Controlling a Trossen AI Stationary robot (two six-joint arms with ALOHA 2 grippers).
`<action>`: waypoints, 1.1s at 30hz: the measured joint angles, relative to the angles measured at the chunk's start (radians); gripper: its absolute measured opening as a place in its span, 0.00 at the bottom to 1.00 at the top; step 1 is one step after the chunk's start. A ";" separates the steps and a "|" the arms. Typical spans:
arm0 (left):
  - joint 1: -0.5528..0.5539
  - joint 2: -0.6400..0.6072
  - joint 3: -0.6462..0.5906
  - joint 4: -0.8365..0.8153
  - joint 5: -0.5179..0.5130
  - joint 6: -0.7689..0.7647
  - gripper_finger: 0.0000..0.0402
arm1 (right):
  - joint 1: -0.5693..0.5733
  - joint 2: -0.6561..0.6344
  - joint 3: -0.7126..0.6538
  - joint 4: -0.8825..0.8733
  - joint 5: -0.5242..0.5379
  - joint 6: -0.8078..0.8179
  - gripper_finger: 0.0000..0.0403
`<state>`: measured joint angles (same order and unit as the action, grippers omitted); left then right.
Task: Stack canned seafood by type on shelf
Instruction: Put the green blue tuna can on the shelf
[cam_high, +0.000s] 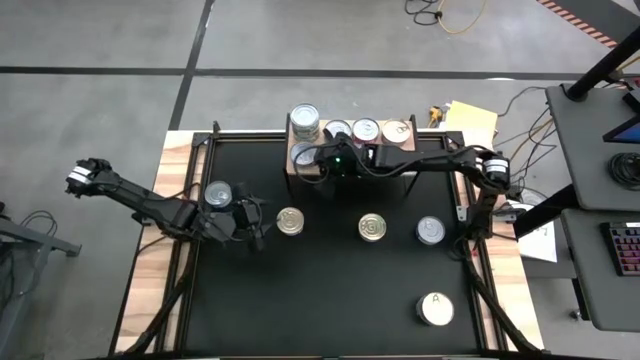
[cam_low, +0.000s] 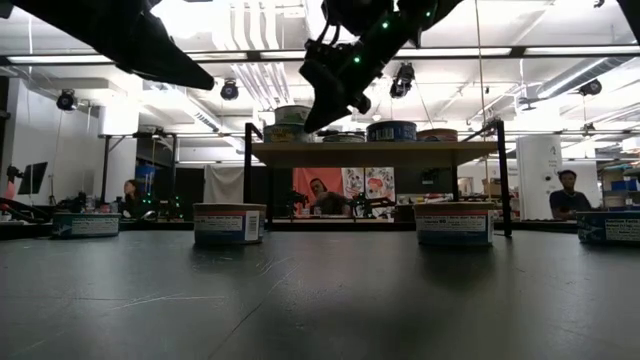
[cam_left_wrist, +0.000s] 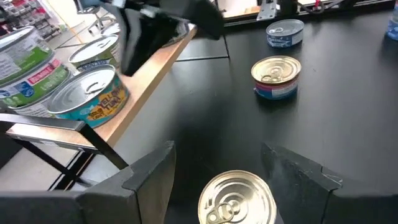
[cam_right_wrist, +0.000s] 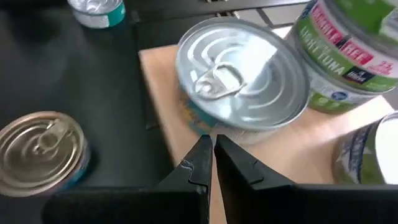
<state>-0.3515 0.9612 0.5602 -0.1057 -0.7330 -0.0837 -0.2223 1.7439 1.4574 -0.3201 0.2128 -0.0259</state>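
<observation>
Canned seafood: tins in the high view — several on the shelf (cam_high: 300, 172) at the table's far edge, among them a stacked green-labelled tin (cam_high: 304, 121) and a silver-topped tin (cam_high: 304, 155) at its front left corner, and five on the black tabletop (cam_high: 330, 290): one silver tin (cam_high: 218, 195) far left, two gold-topped tins (cam_high: 290, 221) (cam_high: 372, 227) mid-table, one silver tin (cam_high: 430, 230) right, one white-topped "A" tin (cam_high: 435, 308) near right. Left gripper (cam_high: 255, 224): fingers spread, holding nothing, just left of the left gold-topped tin. Right gripper (cam_high: 318, 158): fingers pressed together, empty, over the shelf beside the corner tin.
</observation>
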 joint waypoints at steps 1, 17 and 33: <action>0.000 0.001 0.000 0.001 -0.008 -0.001 0.55 | 0.006 -0.008 0.000 -0.012 0.000 0.001 0.03; -0.001 -0.014 0.000 -0.046 0.175 -0.120 0.55 | 0.225 -0.070 -0.100 -0.115 -0.003 0.073 0.03; 0.000 -0.006 0.000 -0.279 0.377 -0.363 0.55 | 0.401 -0.098 -0.421 0.278 0.007 0.149 0.03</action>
<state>-0.3511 0.9554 0.5606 -0.3845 -0.3565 -0.4463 0.1787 1.6460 1.0368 -0.0424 0.2199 0.1229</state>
